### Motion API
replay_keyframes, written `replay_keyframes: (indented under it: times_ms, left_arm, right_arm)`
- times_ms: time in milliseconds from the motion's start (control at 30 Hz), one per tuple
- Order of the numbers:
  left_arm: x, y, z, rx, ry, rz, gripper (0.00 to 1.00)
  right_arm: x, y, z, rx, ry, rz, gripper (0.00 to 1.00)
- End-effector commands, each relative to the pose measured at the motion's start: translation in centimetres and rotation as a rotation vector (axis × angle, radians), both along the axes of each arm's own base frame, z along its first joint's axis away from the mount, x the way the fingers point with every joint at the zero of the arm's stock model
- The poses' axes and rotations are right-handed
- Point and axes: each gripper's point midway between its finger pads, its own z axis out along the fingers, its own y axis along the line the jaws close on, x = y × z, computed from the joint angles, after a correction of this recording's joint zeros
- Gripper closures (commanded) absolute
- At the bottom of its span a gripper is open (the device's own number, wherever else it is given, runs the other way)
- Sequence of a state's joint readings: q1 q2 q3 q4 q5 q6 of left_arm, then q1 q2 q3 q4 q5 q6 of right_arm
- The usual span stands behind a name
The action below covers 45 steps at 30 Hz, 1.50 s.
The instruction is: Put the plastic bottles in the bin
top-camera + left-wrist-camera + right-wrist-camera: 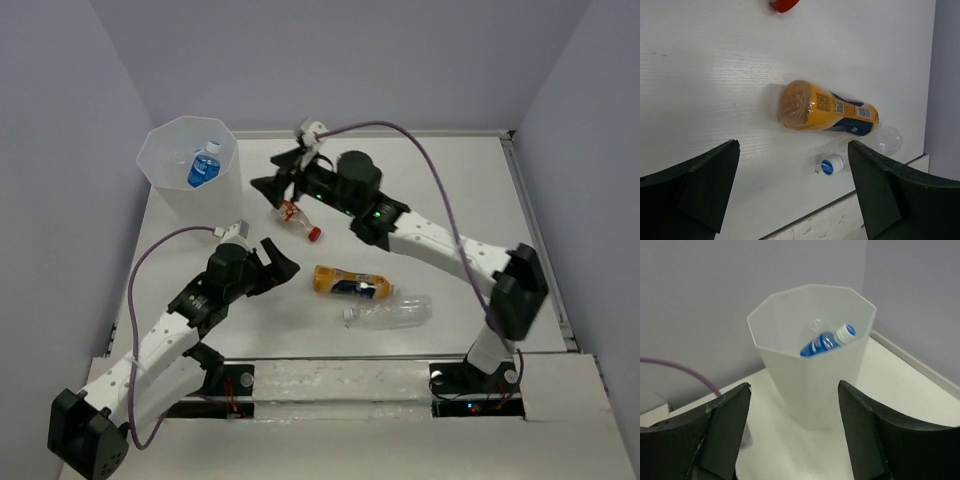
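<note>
Left pincer agape; orange bottle, yellow-blue label, lying sideways.

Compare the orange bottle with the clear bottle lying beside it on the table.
The orange bottle is orange with a yellow and dark-blue label; the clear bottle is see-through, no label visible. The orange bottle's base faces the left end effector; the clear bottle's blue-and-white cap does. The clear bottle lies nearer the table's near edge than the orange bottle. Both lie on their sides, outside the bin.
</note>
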<state>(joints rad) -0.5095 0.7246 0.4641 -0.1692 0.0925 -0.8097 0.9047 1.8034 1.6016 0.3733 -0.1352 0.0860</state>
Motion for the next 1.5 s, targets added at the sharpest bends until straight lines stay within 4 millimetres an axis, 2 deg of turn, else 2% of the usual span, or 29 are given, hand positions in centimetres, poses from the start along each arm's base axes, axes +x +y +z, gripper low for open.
replay_keyframes:
  times_ms: [0,33,67,100,133,167,200,233,267,300,333,367,400,533,567,600,667,733,767,867,933,1067,1133,1167,1300,1333,1367,1433,1467]
  left_arm:
    - [1.1,-1.8,1.6,0.019,-0.079,-0.003,0.01]
    - [1.0,-1.9,1.1,0.026,-0.070,-0.001,0.01]
    - [0.9,-2.2,0.8,0.027,-0.062,-0.003,0.01]
    - [0.8,-2.5,0.5,0.027,-0.059,-0.010,0.01]
    - [0.4,-2.9,0.2,0.034,-0.054,-0.025,0.01]
    - [0.5,-2.8,-0.4,0.049,-0.046,-0.015,0.01]
    - [0.6,-2.7,-0.5,0.058,-0.050,-0.010,0.01]
    - [0.8,-2.5,-0.4,0.067,-0.058,-0.003,0.01]
    - [1.3,-2.2,0.3,0.074,-0.082,0.019,0.01]
    - [1.4,-2.1,1.2,0.065,-0.109,0.027,0.01]
    - [1.8,-1.9,2.5,0.067,-0.151,0.031,0.01]
    - [1.7,-1.7,3.7,0.063,-0.186,0.032,0.01]
    - [1.7,-1.3,4.5,0.084,-0.219,0.024,0.01]
    - [1.4,1.1,8.5,0.137,-0.320,0.067,0.01]
    - [1.3,1.7,9.2,0.168,-0.352,0.065,0.01]
    - [0.8,2.3,10.3,0.165,-0.389,0.070,0.01]
    - [0.5,3.3,13.2,0.160,-0.462,0.088,0.01]
    - [-0.1,4.1,15.3,0.181,-0.531,0.077,0.01]
    - [-0.3,4.4,17.0,0.174,-0.569,0.081,0.01]
    - [-0.6,5.3,19.2,0.227,-0.633,0.075,0.01]
    - [-0.5,5.8,19.8,0.263,-0.664,0.083,0.01]
    - [0.0,7.1,19.3,0.311,-0.688,0.141,0.01]
    - [0.3,7.4,18.3,0.322,-0.686,0.164,0.01]
    - [0.3,7.5,17.6,0.336,-0.680,0.164,0.01]
    - [0.1,8.0,18.1,0.328,-0.701,0.189,0.01]
    - [0.1,7.9,18.2,0.322,-0.708,0.184,0.01]
    - [0.0,7.9,18.2,0.315,-0.713,0.180,0.01]
    - [-0.1,8.1,18.4,0.312,-0.718,0.187,0.01]
    - [-0.2,8.2,18.5,0.307,-0.720,0.193,0.01]
  right_arm:
    - [-2.1,-10.8,-7.7,-0.150,0.188,-0.093,0.33]
    - [-2.5,-13.2,-10.7,-0.225,0.267,-0.122,0.39]
    - [-3.9,-15.3,-10.6,-0.235,0.276,-0.139,0.43]
    - [-5.0,-16.5,-12.6,-0.282,0.323,-0.148,0.47]
    - [-6.0,-18.1,-15.7,-0.344,0.384,-0.164,0.55]
    - [-7.5,-19.5,-17.9,-0.415,0.450,-0.167,0.57]
    - [-8.4,-20.2,-18.8,-0.441,0.478,-0.166,0.58]
    - [-9.2,-20.9,-18.7,-0.444,0.482,-0.161,0.57]
    - [-10.1,-21.2,-19.6,-0.467,0.508,-0.138,0.54]
    - [-10.3,-21.1,-19.5,-0.471,0.506,-0.123,0.48]
    - [-10.4,-20.7,-20.0,-0.488,0.514,-0.099,0.34]
    - [-10.2,-20.1,-19.5,-0.504,0.486,-0.066,0.27]
    - [-10.1,-19.9,-20.0,-0.540,0.490,-0.050,0.19]
    - [-8.5,-18.4,-22.4,-0.688,0.471,0.022,0.11]
    - [-8.3,-17.8,-23.8,-0.724,0.496,0.050,0.11]
    - [-7.7,-17.2,-23.1,-0.727,0.464,0.069,0.10]
    - [-8.1,-16.2,-23.8,-0.771,0.458,0.105,0.08]
    - [-8.6,-15.5,-25.6,-0.863,0.475,0.147,0.07]
    - [-8.7,-15.4,-26.3,-0.898,0.480,0.152,0.07]
    - [-9.7,-14.8,-29.0,-1.010,0.517,0.194,0.07]
    - [-9.8,-14.8,-30.8,-1.071,0.534,0.193,0.07]
    - [-9.6,-14.0,-32.4,-1.140,0.526,0.204,0.10]
    - [-8.6,-13.3,-32.3,-1.160,0.489,0.180,0.16]
    - [-8.2,-13.2,-33.0,-1.177,0.488,0.174,0.18]
    - [-5.5,-12.3,-32.6,-1.183,0.406,0.096,0.34]
    - [-5.0,-12.0,-32.2,-1.177,0.387,0.085,0.44]
    - [-4.7,-11.9,-31.9,-1.170,0.371,0.078,0.45]
    - [-4.0,-11.9,-30.1,-1.146,0.324,0.045,0.52]
    - [-3.1,-12.1,-28.0,-1.124,0.273,-0.012,0.53]
